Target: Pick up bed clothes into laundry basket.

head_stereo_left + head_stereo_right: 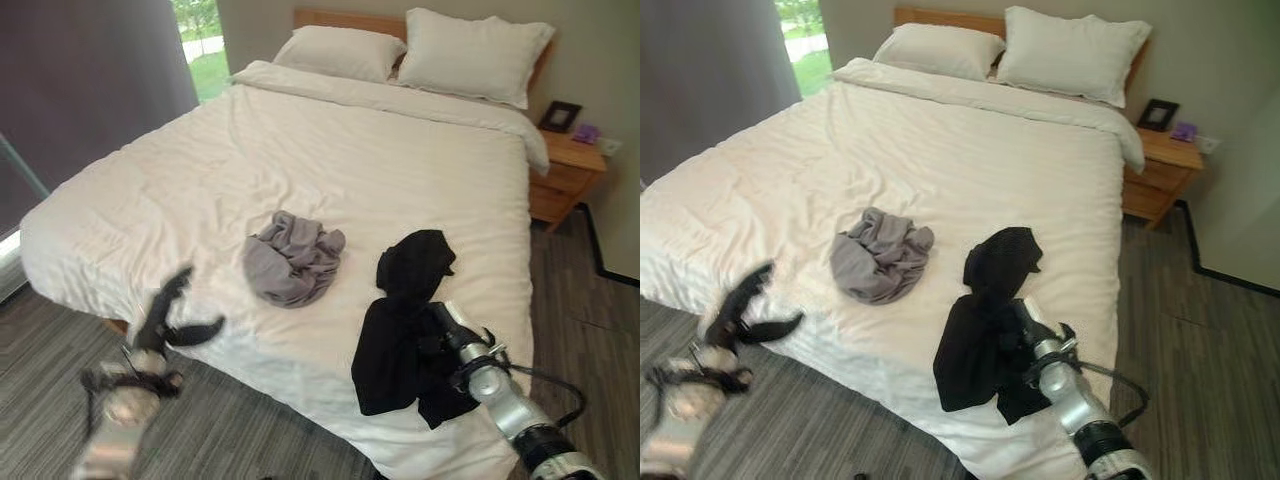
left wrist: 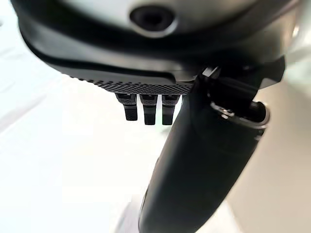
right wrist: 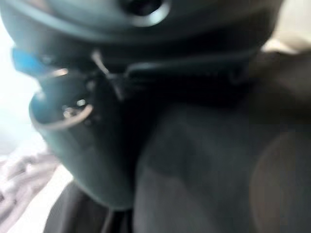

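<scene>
A crumpled grey garment (image 1: 293,258) lies on the white bed (image 1: 360,150), near the foot. To its right a black garment (image 1: 412,262) stretches down to the bed's front edge. My right hand (image 1: 432,345) is pressed into the lower part of that black garment, and the dark cloth (image 3: 209,170) covers it in the right wrist view. My left hand (image 1: 168,315) hovers at the bed's front left edge, open, with fingers straight and thumb spread. It holds nothing and stays left of the grey garment.
Two pillows (image 1: 470,50) rest against the wooden headboard. A wooden nightstand (image 1: 565,170) with a picture frame stands at the bed's right. A window and dark curtain (image 1: 90,70) are on the left. Striped floor runs along the bed's foot.
</scene>
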`<state>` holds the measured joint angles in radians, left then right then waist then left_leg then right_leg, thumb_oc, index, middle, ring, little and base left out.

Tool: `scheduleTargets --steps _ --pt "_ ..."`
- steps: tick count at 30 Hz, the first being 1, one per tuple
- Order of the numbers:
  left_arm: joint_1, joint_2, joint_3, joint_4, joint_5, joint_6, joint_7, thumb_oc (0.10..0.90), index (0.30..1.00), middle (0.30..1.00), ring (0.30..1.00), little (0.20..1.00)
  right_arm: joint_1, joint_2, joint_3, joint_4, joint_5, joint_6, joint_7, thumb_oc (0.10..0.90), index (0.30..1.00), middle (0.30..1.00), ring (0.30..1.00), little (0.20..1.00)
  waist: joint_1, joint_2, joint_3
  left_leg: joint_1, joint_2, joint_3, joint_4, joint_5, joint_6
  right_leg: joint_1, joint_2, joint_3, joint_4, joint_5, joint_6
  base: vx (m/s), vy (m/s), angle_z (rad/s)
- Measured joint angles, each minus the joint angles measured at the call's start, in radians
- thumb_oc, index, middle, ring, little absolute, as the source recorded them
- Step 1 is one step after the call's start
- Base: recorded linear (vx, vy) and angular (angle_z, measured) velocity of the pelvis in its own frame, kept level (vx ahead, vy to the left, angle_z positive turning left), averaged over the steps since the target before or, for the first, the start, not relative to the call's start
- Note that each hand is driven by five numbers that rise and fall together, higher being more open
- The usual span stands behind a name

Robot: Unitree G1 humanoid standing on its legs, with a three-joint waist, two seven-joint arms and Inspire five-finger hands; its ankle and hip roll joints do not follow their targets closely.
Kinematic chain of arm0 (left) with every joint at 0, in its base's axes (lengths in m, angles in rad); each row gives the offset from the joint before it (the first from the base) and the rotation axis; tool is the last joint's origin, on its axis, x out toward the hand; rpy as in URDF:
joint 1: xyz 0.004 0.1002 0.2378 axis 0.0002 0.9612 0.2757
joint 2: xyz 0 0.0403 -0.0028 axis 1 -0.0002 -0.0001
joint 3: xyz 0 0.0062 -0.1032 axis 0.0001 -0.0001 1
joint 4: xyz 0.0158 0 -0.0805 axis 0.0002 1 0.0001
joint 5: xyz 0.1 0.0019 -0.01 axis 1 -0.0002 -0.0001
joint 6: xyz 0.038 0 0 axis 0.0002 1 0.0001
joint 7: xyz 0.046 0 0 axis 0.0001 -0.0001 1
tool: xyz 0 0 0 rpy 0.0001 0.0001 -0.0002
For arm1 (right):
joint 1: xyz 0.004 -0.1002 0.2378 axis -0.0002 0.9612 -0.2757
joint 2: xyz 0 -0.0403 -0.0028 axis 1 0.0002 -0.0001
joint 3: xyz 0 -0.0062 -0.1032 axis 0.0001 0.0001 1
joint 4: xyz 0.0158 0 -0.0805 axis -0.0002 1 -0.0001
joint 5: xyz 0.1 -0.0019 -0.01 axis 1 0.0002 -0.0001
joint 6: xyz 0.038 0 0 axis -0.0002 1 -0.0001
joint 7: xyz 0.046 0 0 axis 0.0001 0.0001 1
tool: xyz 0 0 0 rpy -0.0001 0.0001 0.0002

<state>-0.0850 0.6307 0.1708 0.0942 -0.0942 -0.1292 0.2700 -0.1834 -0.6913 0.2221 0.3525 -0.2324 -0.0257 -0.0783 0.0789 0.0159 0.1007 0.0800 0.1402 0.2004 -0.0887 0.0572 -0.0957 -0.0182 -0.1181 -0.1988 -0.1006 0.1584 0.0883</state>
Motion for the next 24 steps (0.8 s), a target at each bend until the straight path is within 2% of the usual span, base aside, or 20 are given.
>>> scheduleTargets --steps 2,3,5,6,8,9,10,11,12,13,15,16,18,19,21,24 --pt "-0.036 -0.001 0.034 -0.08 0.014 -0.032 0.031 0.8 0.9 0.9 0.9 0.9 0.025 -0.031 -0.073 -0.09 0.014 -0.009 -0.01 0.4 0.3 0.3 0.3 0.3 -0.012 0.0 0.004 0.012 -0.002 0.016 0.0 -0.003 0.004 0.001 -0.002 0.016 0.0 0.003 0.004 0.04 0.048 -0.18" --pt "-0.086 -0.008 0.038 -0.134 0.061 -0.045 0.054 0.8 0.9 0.9 0.9 0.9 0.027 -0.109 -0.103 -0.181 0.041 -0.007 -0.011 0.4 0.3 0.3 0.3 0.3 -0.048 0.0 0.005 0.018 -0.014 0.023 0.001 -0.01 0.005 0.002 -0.007 0.027 0.007 0.001 0.01 0.04 0.05 -0.2" --pt "-0.157 0.003 0.013 -0.155 0.098 -0.055 0.067 0.8 0.9 0.9 0.9 0.9 0.022 -0.164 -0.175 -0.254 0.052 -0.038 -0.024 0.4 0.3 0.3 0.3 0.3 -0.057 0.0 0.008 0.022 -0.019 0.046 0.0 -0.012 0.009 -0.008 -0.011 0.049 0.006 0.007 0.013 0.05 0.061 -0.39" --pt "-0.213 0.019 -0.017 -0.153 0.132 -0.066 0.066 0.8 0.9 0.9 0.9 0.9 0.007 -0.193 -0.257 -0.307 0.075 -0.054 -0.052 0.4 0.3 0.3 0.3 0.3 -0.091 -0.006 0.013 0.031 -0.02 0.079 0.0 -0.022 0.007 -0.016 -0.008 0.076 0.007 0.008 0.015 0.08 0.083 -0.55" --pt "-0.25 0.03 -0.051 -0.142 0.159 -0.06 0.052 0.8 0.9 0.9 0.9 0.9 0.012 -0.271 -0.353 -0.373 0.095 -0.07 -0.073 0.4 0.3 0.3 0.3 0.3 -0.13 -0.006 0.012 0.039 -0.027 0.107 0.0 -0.03 0.009 -0.027 -0.005 0.104 0.007 0.011 0.018 0.03 0.051 -0.66" --pt "-0.249 0.058 -0.082 -0.137 0.189 -0.043 0.024 0.8 0.9 0.9 0.9 0.9 0.015 -0.292 -0.506 -0.409 0.112 -0.099 -0.127 0.4 0.3 0.3 0.3 0.3 -0.173 -0.013 0.013 0.048 -0.021 0.152 0.0 -0.035 0.014 -0.045 0.0 0.139 0.007 0.014 0.016 0.06 0.093 -0.77" --pt "-0.25 0.057 -0.093 -0.125 0.204 -0.04 0.016 0.8 0.9 0.9 0.9 0.9 0.019 -0.306 -0.538 -0.405 0.125 -0.098 -0.145 0.4 0.3 0.3 0.3 0.3 -0.194 -0.014 0.013 0.054 -0.027 0.162 0.0 -0.04 0.013 -0.048 0.006 0.152 0.007 0.016 0.015 0.09 0.111 -0.77" --pt "-0.264 0.057 -0.129 -0.069 0.243 -0.039 0.003 0.8 0.9 0.9 0.9 0.9 0.115 -0.363 -0.644 -0.408 0.134 -0.11 -0.155 0.4 0.3 0.3 0.3 0.3 -0.223 -0.012 0.012 0.057 -0.026 0.187 -0.001 -0.049 0.014 -0.056 0.013 0.179 0.008 0.017 0.016 0.05 0.075 -0.57" --pt "-0.251 0.06 -0.129 -0.023 0.278 -0.016 -0.017 0.8 0.9 0.9 0.9 0.9 0.189 -0.381 -0.733 -0.393 0.136 -0.131 -0.171 0.4 0.3 0.3 0.3 0.3 -0.239 -0.015 0.008 0.058 -0.025 0.206 -0.001 -0.053 0.012 -0.072 0.018 0.194 0.008 0.018 0.016 0.03 0.045 -0.73" --pt "-0.225 0.056 -0.124 0.057 0.308 0.034 -0.023 0.8 0.9 0.9 0.9 0.9 0.265 -0.347 -0.846 -0.345 0.139 -0.116 -0.185 0.4 0.3 0.3 0.3 0.3 -0.272 -0.019 0.008 0.063 -0.018 0.236 -0.001 -0.056 0.013 -0.082 0.024 0.212 0.007 0.019 0.014 0.05 0.045 -0.64" --pt "-0.189 0.036 -0.113 0.121 0.344 0.068 -0.024 0.8 0.9 0.9 0.9 0.9 0.378 -0.313 -0.949 -0.29 0.142 -0.106 -0.206 0.4 0.3 0.3 0.3 0.3 -0.296 -0.02 0.008 0.069 -0.021 0.248 -0.001 -0.058 0.011 -0.084 0.031 0.228 0.008 0.019 0.014 0.06 0.037 -0.36" --pt "-0.131 0.02 -0.073 0.151 0.374 0.093 -0.024 0.8 0.9 0.9 0.9 0.9 0.471 -0.286 -1.001 -0.211 0.138 -0.091 -0.221 0.4 0.3 0.3 0.3 0.3 -0.313 -0.02 0.007 0.073 -0.016 0.258 -0.001 -0.062 0.008 -0.087 0.034 0.236 0.007 0.017 0.013 0.02 0.018 -0.25" --pt "-0.097 0.02 -0.061 0.196 0.393 0.129 -0.024 0.8 0.9 0.9 0.9 0.9 0.548 -0.262 -1.021 -0.091 0.137 -0.037 -0.228 0.4 0.3 0.3 0.3 0.3 -0.325 -0.022 0.007 0.072 -0.014 0.259 -0.001 -0.062 0.008 -0.091 0.039 0.237 0.007 0.017 0.013 0.02 0.014 -0.13" --pt "-0.074 0.016 -0.043 0.222 0.394 0.143 -0.024 0.8 0.9 0.9 0.9 0.9 0.563 -0.241 -1.024 -0.025 0.138 0.011 -0.229 0.4 0.3 0.3 0.3 0.3 -0.33 -0.022 0.007 0.073 -0.015 0.261 -0.001 -0.063 0.008 -0.091 0.033 0.239 0.007 0.017 0.013 0.0 0.0 0.0" --pt "-0.047 0.013 -0.013 0.226 0.442 0.158 -0.024 0.8 0.9 0.9 0.9 0.9 0.606 -0.187 -1.036 0.104 0.12 0.028 -0.232 0.4 0.3 0.3 0.3 0.3 -0.333 -0.021 0.006 0.07 -0.015 0.258 -0.004 -0.067 0.009 -0.091 0.032 0.233 0.007 0.015 0.015 0.01 0.01 0.08" --pt "-0.01 0.014 0.028 0.23 0.483 0.179 -0.024 0.8 0.9 0.9 0.9 0.9 0.646 -0.158 -1.025 0.235 0.1 0.094 -0.226 0.4 0.3 0.3 0.3 0.3 -0.325 -0.011 0.0 0.071 -0.021 0.257 -0.006 -0.077 0.016 -0.091 0.023 0.233 0.005 0.008 0.023 0.0 0.002 0.01"
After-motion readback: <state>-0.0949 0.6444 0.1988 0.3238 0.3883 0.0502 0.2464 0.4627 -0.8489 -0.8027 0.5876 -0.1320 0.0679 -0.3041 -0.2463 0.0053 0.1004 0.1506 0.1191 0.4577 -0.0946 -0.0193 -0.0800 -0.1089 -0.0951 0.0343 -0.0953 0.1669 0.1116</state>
